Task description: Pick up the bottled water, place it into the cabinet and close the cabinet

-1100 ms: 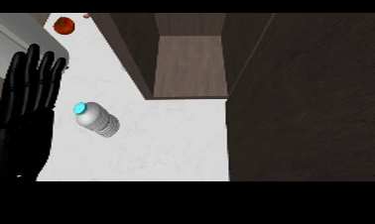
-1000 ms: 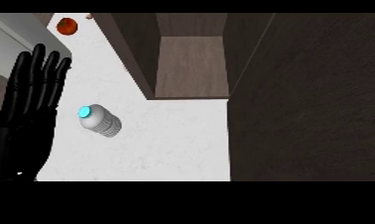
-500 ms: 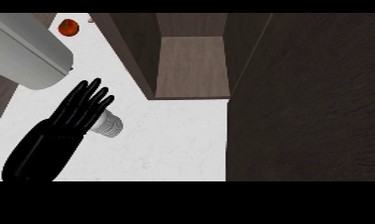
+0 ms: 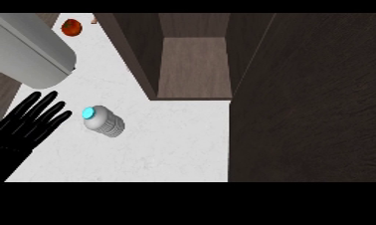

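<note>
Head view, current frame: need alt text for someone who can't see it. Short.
A water bottle with a blue cap stands on a white counter, just right of an open black robot hand that does not hold it. Behind it stands an open dark wooden cabinet; a grey object and a red tomato show at upper left.

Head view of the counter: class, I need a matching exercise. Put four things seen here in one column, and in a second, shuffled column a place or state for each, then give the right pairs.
Things
1. bottled water
2. left hand
3. cabinet
4. red object

Places or states
A. open, its inside bare
B. far corner of the counter, upper left
C. standing on the white counter, blue cap on top
D. fingers straight, just left of the bottle

Pairs: 1-C, 2-D, 3-A, 4-B
</note>
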Controlling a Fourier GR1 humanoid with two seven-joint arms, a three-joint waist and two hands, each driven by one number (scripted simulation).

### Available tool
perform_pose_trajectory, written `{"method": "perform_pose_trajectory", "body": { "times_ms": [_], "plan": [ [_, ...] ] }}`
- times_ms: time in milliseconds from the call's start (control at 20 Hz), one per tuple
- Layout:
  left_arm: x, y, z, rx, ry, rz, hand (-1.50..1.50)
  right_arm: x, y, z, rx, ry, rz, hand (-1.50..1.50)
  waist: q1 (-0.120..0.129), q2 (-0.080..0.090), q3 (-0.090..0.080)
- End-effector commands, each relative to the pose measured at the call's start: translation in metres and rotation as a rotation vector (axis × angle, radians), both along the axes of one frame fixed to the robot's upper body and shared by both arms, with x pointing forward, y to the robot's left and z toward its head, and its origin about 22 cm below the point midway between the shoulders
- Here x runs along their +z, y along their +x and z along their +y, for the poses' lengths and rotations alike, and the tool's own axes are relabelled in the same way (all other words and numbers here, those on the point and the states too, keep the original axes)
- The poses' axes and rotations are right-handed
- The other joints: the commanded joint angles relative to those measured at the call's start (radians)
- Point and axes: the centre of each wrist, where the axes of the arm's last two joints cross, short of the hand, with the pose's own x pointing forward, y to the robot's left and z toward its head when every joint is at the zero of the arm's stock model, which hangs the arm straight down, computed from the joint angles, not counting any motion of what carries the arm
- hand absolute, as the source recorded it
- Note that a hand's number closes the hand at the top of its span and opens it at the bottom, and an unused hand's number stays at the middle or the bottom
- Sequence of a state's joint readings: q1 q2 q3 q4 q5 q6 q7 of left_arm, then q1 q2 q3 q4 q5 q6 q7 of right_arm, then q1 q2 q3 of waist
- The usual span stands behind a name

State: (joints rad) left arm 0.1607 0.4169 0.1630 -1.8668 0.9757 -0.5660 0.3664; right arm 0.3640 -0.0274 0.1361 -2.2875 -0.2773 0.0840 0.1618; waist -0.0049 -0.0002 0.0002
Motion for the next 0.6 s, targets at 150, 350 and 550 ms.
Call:
{"method": "perform_pose_trajectory", "body": {
  "times_ms": [150,350,550],
  "plan": [
    [0.005,-0.004,0.05,0.0,0.006,0.02,-1.5,-0.01,-0.013,-0.015,0.022,0.025,0.014,-1.5,0.002,-0.001,0.0],
    [0.0,-0.017,0.047,0.021,0.025,0.004,-1.5,-0.006,-0.027,0.005,-0.005,0.007,0.002,-1.5,0.003,-0.002,0.0],
    [-0.028,-0.01,0.046,0.002,0.003,0.011,-1.5,-0.018,-0.012,-0.003,0.016,-0.002,-0.011,-1.5,0.004,-0.001,0.0]
  ]
}}
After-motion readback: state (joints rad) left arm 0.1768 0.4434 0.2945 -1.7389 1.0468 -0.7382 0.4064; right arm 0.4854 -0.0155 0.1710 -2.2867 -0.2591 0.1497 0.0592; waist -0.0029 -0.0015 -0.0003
